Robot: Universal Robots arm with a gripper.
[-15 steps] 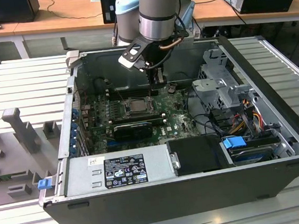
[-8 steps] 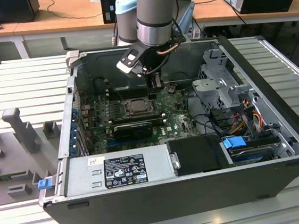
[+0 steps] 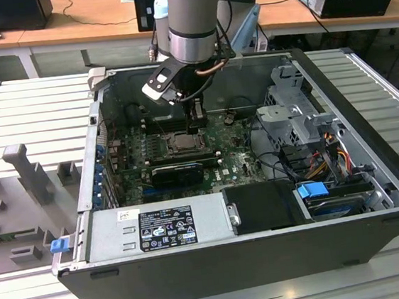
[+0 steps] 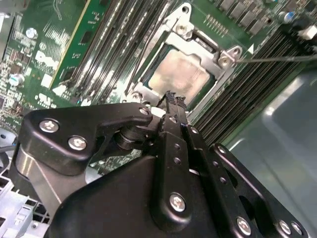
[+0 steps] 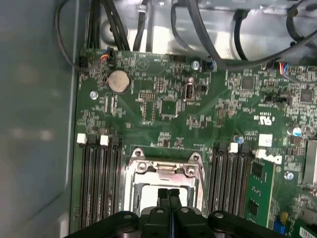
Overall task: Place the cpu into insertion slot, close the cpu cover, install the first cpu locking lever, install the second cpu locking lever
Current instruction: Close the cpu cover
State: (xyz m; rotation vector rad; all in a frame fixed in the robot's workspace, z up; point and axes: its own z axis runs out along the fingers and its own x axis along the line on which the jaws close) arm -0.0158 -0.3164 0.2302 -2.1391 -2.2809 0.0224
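The cpu (image 4: 178, 74), a dull silver square, lies in the socket on the green motherboard (image 5: 163, 129). The silvery cpu cover (image 4: 198, 42) lies flat around it, its metal top showing through the square opening. My gripper (image 4: 173, 98) is shut with nothing between its black fingers, the tips just above the socket's edge beside the cpu. In the first wrist view the gripper (image 5: 168, 193) hangs over the cpu cover (image 5: 163, 167). A thin wire locking lever (image 4: 277, 58) runs out from one socket corner. In the exterior view the gripper (image 3: 196, 121) stands just above the cpu (image 3: 183, 142).
Black memory slots (image 5: 99, 178) flank the socket on both sides. A coin battery (image 5: 119, 81) and cables (image 5: 208, 29) sit beyond it. In the open case, a grey power supply (image 3: 161, 228), a black box (image 3: 262, 206) and a drive cage (image 3: 299, 114) crowd the exterior view's right and front.
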